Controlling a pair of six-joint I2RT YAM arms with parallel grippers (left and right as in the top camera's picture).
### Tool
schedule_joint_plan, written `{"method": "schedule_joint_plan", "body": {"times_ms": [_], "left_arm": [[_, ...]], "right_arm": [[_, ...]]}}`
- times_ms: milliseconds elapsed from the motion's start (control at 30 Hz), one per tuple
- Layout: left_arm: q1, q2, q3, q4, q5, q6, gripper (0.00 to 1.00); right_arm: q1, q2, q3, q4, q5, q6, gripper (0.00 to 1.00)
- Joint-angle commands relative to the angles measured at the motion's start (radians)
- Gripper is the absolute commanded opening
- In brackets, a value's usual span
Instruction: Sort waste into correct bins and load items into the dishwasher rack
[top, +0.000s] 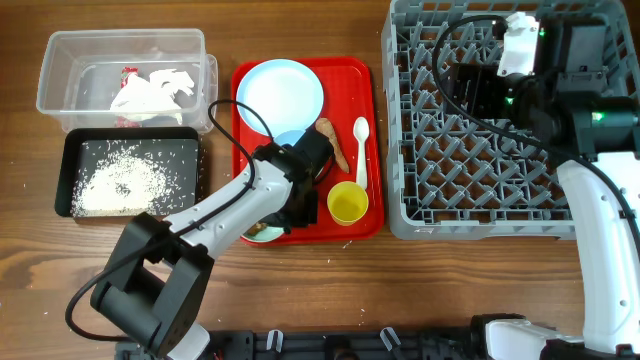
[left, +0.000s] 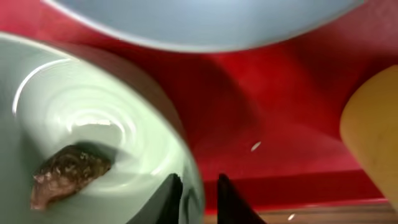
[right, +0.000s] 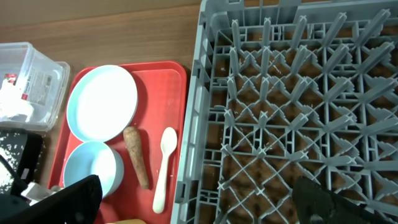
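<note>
My left gripper (top: 300, 212) is low over the front of the red tray. In the left wrist view its fingers (left: 198, 200) are closing on the rim of the mint-green bowl (left: 93, 124), which holds a small brown food lump (left: 65, 171). The bowl is mostly hidden under the arm from overhead (top: 262, 232). The pale blue plate (top: 280, 95), carrot-like stick (top: 333, 145), white spoon (top: 361, 150) and yellow cup (top: 347, 203) lie on the tray. The small bowl (right: 90, 168) sits below the plate. My right gripper (right: 199, 208) is open and empty above the grey rack (top: 480, 170).
The clear tub (top: 60, 60) at the back left holds crumpled white paper (top: 150, 95). The black tray (top: 70, 145) in front of it holds rice grains (top: 120, 185). The red tray (top: 372, 120) lies between the bins and the rack. A few rice grains lie on the tray and table.
</note>
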Motion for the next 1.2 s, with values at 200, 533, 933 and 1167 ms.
{"method": "schedule_joint_plan", "body": {"times_ms": [200, 533, 933, 1167], "left_arm": [[0.008, -0.021, -0.026, 0.028, 0.064, -0.007, 0.04], [0.149, -0.226, 0.217, -0.124, 0.073, 0.008, 0.04], [0.765, -0.288, 0.196, -0.133, 0.395, 0.224, 0.04], [1.012, -0.237, 0.178, -0.089, 0.601, 0.388, 0.04]], "right_arm": [[0.005, 0.010, 0.014, -0.001, -0.016, 0.013, 1.00], [0.005, 0.010, 0.014, -0.001, -0.017, 0.020, 1.00], [0.005, 0.010, 0.014, 0.049, -0.016, 0.013, 1.00], [0.005, 0.010, 0.014, 0.048, -0.016, 0.013, 1.00]]}}
